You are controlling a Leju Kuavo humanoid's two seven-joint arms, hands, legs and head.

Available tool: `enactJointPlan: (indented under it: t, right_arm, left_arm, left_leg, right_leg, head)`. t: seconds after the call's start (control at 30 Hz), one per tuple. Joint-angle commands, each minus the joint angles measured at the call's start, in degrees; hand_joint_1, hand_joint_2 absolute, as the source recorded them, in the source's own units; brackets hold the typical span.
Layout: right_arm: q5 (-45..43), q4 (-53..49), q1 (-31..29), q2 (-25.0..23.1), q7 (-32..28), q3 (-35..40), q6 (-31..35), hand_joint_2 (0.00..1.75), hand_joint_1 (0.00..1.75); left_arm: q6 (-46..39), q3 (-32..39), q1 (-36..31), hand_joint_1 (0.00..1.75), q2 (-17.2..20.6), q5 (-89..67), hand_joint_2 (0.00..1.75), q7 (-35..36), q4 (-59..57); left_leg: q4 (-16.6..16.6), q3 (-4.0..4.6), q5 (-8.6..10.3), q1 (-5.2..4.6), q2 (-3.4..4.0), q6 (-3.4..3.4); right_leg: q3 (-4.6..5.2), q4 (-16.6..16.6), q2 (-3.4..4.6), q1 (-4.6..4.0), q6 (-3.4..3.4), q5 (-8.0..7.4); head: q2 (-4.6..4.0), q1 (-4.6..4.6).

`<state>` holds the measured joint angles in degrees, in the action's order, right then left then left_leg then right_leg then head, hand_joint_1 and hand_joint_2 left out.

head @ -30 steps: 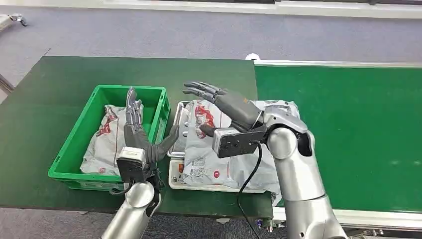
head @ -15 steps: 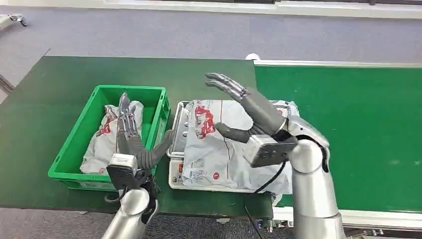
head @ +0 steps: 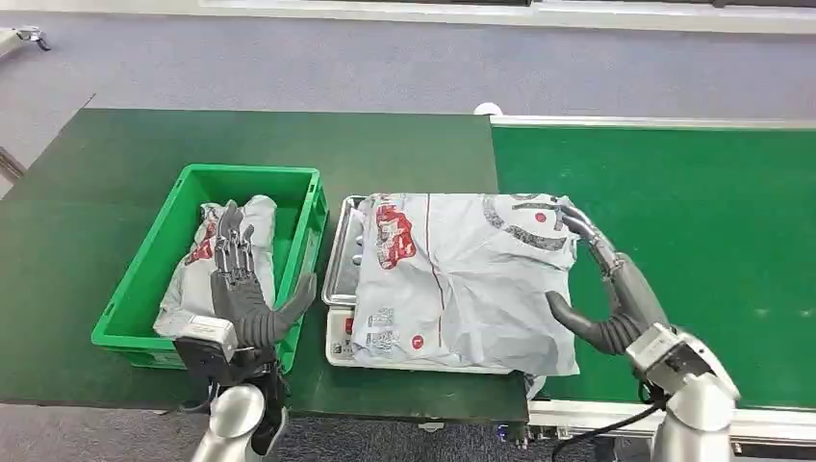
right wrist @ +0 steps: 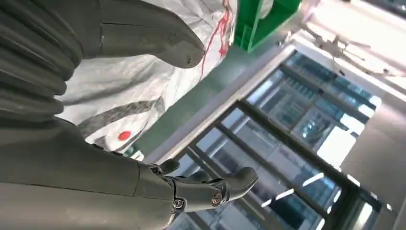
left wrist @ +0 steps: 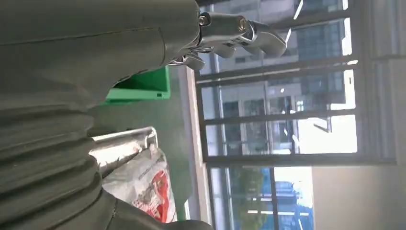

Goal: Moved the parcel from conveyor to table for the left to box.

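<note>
A grey plastic parcel [head: 460, 279] with red and black print lies across a metal tray [head: 343, 252] on the dark green table [head: 115, 173]. My right hand [head: 604, 296] is open beside the parcel's right edge, over the conveyor side, fingers spread and holding nothing. The right wrist view has the parcel [right wrist: 129, 76] just past the thumb. My left hand [head: 241, 289] is open too, raised upright over the near right corner of the green crate [head: 310, 207]. Another grey parcel [head: 207, 260] lies inside that crate.
The bright green conveyor belt [head: 693, 231] runs along the right, with a white rail at its far edge. A white device [head: 339, 342] sits under the tray's near edge. Grey floor lies beyond the table.
My right hand has swung down and right to the parcel's right edge. My left hand has dropped slightly toward the table's near edge.
</note>
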<state>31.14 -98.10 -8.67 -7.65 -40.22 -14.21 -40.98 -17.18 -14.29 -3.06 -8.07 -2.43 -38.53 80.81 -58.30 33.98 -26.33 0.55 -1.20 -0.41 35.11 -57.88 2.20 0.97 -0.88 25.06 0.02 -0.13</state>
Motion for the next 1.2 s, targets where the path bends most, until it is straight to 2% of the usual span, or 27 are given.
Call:
enactJointPlan:
  t: [0.03,0.1,0.27,0.37,0.4,0.5,0.57,0.63,0.7,0.87,0.9,0.97,1.03,1.2]
  right_arm:
    - [-0.71,-9.86,3.82,-5.12,0.22,-5.89,80.98,1.75,0.0]
    - [-1.49,-10.36,3.29,-5.24,0.22,-6.62,80.98,1.75,0.0]
    - [-3.64,-9.73,-1.96,-6.12,0.22,-7.54,80.98,1.75,0.0]
    - [-4.16,-7.4,-4.21,-6.11,0.22,-3.98,80.98,1.75,0.0]
    - [-3.72,-7.3,-5.28,-6.48,0.22,-3.6,80.98,1.75,0.0]
    - [-3.28,-5.74,-7.2,-7.27,0.22,-2.97,80.98,1.75,0.0]
    - [-3.28,-5.74,-7.2,-7.27,0.22,-2.97,80.98,1.75,0.0]
    - [-3.51,-5.69,-7.28,-7.21,0.22,-2.92,80.98,1.75,0.0]
    - [-4.35,-6.74,-7.13,-7.14,0.22,-2.29,80.98,1.75,0.0]
    - [-2.7,-9.3,-5.94,-8.21,0.22,-0.21,80.98,1.75,0.0]
    - [-2.21,-9.6,-5.67,-8.44,0.22,-0.09,80.98,1.75,0.0]
    - [-1.96,-9.84,-5.4,-8.89,0.22,0.06,80.98,1.75,0.0]
    - [-1.56,-8.98,-5.86,-8.7,0.22,0.28,80.98,1.75,0.0]
    - [-1.01,-6.83,-5.45,-8.0,0.22,1.38,80.98,1.75,0.0]
  left_arm:
    - [6.77,0.15,-3.8,0.0,-0.72,1.2,1.75,2.14,-4.5]
    - [7.25,-0.63,-5.37,0.0,-0.97,0.99,1.75,2.43,-6.03]
    - [8.48,-3.78,-13.21,0.0,-0.99,-3.43,1.75,5.92,-12.83]
    - [18.98,-7.69,-20.67,0.0,-0.05,-5.52,1.75,11.14,-22.58]
    - [19.24,-8.13,-23.26,0.0,-1.02,-6.84,1.75,11.91,-26.8]
    - [20.81,-12.89,-31.7,0.0,-4.3,-12.77,1.75,12.05,-39.36]
    - [20.81,-12.89,-31.7,0.0,-4.3,-12.77,1.75,12.05,-39.36]
    - [20.09,-13.75,-32.84,0.0,-5.9,-13.99,1.75,12.01,-42.01]
    - [22.35,-17.07,-34.84,0.0,-6.85,-17.31,1.75,13.83,-46.14]
    - [18.63,-23.5,-37.65,0.0,-11.93,-25.26,1.75,16.4,-56.18]
    - [16.5,-27.0,-38.26,0.0,-11.93,-28.91,1.75,19.71,-57.08]
    - [16.02,-30.11,-38.07,0.0,-11.93,-30.51,1.75,22.32,-57.06]
    - [15.81,-32.32,-38.25,0.0,-11.93,-31.71,1.75,23.02,-57.64]
    - [15.69,-32.4,-38.12,0.0,-11.93,-30.82,1.75,22.69,-58.85]
  left_leg:
    - [0.1,-0.09,0.02,0.0,-0.03,-0.01]
    - [0.23,-0.16,0.05,-0.02,-0.04,-0.01]
    - [0.02,0.04,0.1,-0.01,0.01,0.0]
    - [0.06,0.01,0.13,-0.04,0.06,0.01]
    - [0.01,0.0,0.11,0.01,0.13,0.0]
    - [-0.02,0.04,0.21,-0.04,0.01,0.03]
    - [-0.03,0.07,0.3,-0.01,-0.01,0.03]
    - [0.02,0.0,0.29,0.0,0.14,0.02]
    - [0.04,-0.01,0.31,0.0,0.15,0.08]
    - [-0.01,0.0,0.26,-0.02,0.07,0.07]
    - [0.09,-0.04,0.29,-0.02,0.07,0.07]
    - [-0.01,0.01,0.22,-0.04,0.22,0.07]
    - [0.08,-0.02,0.23,-0.04,0.27,0.06]
    - [0.03,0.04,0.22,-0.03,0.36,0.06]
  right_leg:
    - [-0.13,0.07,-0.32,-0.05,0.09,0.04]
    - [-0.22,0.16,-0.58,-0.06,0.16,0.06]
    - [0.02,-0.01,-0.35,-0.02,0.11,-0.03]
    - [0.0,0.02,-0.3,0.02,0.1,-0.08]
    - [0.01,0.01,-0.12,0.01,0.05,-0.11]
    - [0.02,-0.04,-0.24,0.07,0.04,-0.16]
    - [0.02,-0.02,-0.29,0.05,0.02,-0.23]
    - [0.02,0.06,-0.15,0.03,0.04,-0.32]
    - [-0.03,0.08,-0.15,0.03,0.0,-0.35]
    - [0.0,0.02,-0.04,0.07,-0.04,-0.27]
    - [-0.07,0.12,-0.21,0.04,0.01,-0.29]
    - [0.06,0.01,0.06,0.09,-0.03,-0.28]
    - [0.03,0.08,-0.03,0.08,0.03,-0.28]
    - [0.15,0.04,0.16,0.08,-0.01,-0.32]
  head:
    - [0.0,0.0]
    - [0.0,0.0]
    - [0.0,-0.02]
    - [0.0,0.0]
    - [0.0,0.0]
    - [0.0,0.0]
    - [0.0,0.0]
    - [0.0,0.0]
    - [0.0,0.0]
    - [0.0,0.0]
    - [0.0,0.0]
    - [0.0,0.0]
    - [0.0,-0.02]
    - [0.0,0.0]
